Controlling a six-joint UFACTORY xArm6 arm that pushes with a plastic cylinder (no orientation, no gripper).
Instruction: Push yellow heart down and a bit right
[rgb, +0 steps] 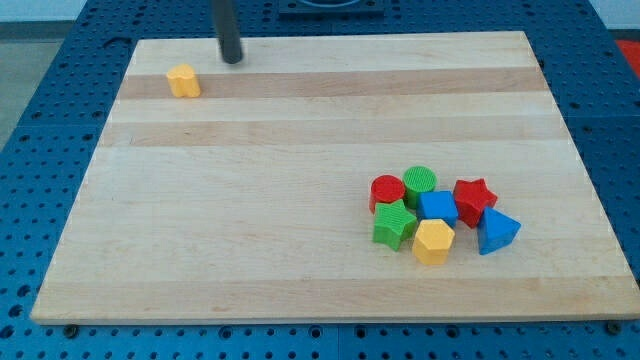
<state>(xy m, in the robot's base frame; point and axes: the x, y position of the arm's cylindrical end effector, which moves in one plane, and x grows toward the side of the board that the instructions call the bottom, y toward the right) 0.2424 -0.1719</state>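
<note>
The yellow heart (183, 81) lies alone near the top left of the wooden board (250, 220). My tip (232, 59) touches the board near its top edge, up and to the right of the yellow heart, with a clear gap between them. The rod rises out of the view's top.
A cluster of blocks sits at the lower right: a red cylinder (387, 191), a green cylinder (420, 181), a red star (474, 198), a blue cube (438, 207), a green star (394, 223), a yellow hexagon (433, 241) and a blue triangle (497, 232).
</note>
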